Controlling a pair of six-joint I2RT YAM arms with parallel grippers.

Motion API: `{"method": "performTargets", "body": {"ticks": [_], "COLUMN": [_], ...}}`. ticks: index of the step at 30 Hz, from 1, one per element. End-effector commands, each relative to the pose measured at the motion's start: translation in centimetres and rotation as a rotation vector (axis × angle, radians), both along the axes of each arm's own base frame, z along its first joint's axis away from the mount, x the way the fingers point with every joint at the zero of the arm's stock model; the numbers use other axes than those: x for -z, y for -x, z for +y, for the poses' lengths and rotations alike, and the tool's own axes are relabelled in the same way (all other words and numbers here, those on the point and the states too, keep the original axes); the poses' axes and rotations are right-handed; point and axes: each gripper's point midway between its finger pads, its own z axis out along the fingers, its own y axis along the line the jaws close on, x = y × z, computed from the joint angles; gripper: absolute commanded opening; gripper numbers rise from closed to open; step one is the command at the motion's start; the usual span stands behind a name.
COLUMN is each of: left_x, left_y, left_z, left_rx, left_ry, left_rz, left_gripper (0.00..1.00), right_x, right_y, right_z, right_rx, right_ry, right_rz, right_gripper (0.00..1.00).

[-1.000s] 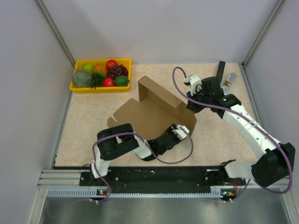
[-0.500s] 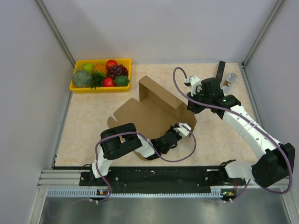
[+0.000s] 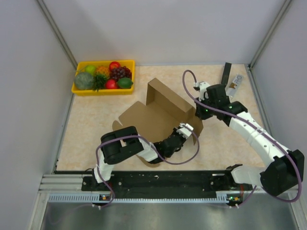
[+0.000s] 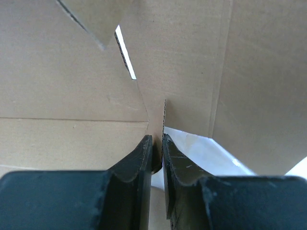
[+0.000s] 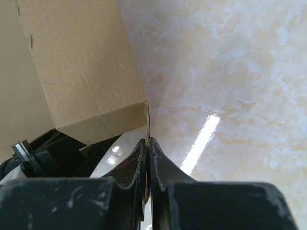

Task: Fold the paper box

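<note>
The paper box (image 3: 153, 115) is a brown corrugated sheet lying mid-table, its back wall raised and its right-hand side wall standing. My left gripper (image 3: 188, 129) reaches in from the near side to that right corner. In the left wrist view the gripper (image 4: 157, 140) has its jaws nearly together, with a thin cardboard edge of the box (image 4: 72, 72) running down between them. My right gripper (image 3: 200, 114) is at the same corner from the far right. Seen from the right wrist, the gripper (image 5: 147, 142) is shut on a thin flap edge of the box (image 5: 81, 62).
A yellow tray (image 3: 103, 91) of fruit stands at the back left, close to the box's far corner. A black strip (image 3: 226, 72) and a small packet (image 3: 235, 81) lie at the back right. Grey walls enclose the table on three sides.
The left jaws have closed onto the cardboard edge. The right gripper has shifted slightly right and nearer, and the box's raised wall has moved right with it.
</note>
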Motion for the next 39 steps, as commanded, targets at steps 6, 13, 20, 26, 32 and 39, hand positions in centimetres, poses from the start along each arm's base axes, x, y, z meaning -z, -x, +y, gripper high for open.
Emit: {"method": "performTargets", "body": {"ticks": [6,13,20,26,32,39], "left_x": [-2.6,-3.5,-3.5,-4.0,-4.7,-6.0], "left_y": [-0.1,-0.3,-0.9,-0.8,0.4,2.0], "left_z": [-1.0,-1.6,-1.6,-0.4,1.0,3.7], "left_rx": [-0.017,-0.019,-0.028,-0.016,0.033,0.101], "left_ry": [0.221,0.296,0.356,0.391,0.453,0.479], "left_rz": [0.07,0.123,0.198,0.228,0.272,0.302], "left_gripper": [0.18,0.18,0.24,0.36,0.52,0.67], "right_x": [-0.9,-1.5,-1.4,-0.6,-0.6,-1.2], "right_y": [0.2,0.4,0.3,-0.1,-0.5,-1.0], "right_z": [0.1,-0.3,0.1,0.0,0.4,0.5], "right_rx": [0.27,0.482,0.531,0.627,0.683,0.681], "right_ry": [-0.081,-0.158,-0.149,-0.094,-0.072,-0.04], "right_rz": [0.028,0.076,0.078,0.103,0.089,0.079], "right_gripper": [0.0,0.0,0.0,0.0,0.0,0.0]}}
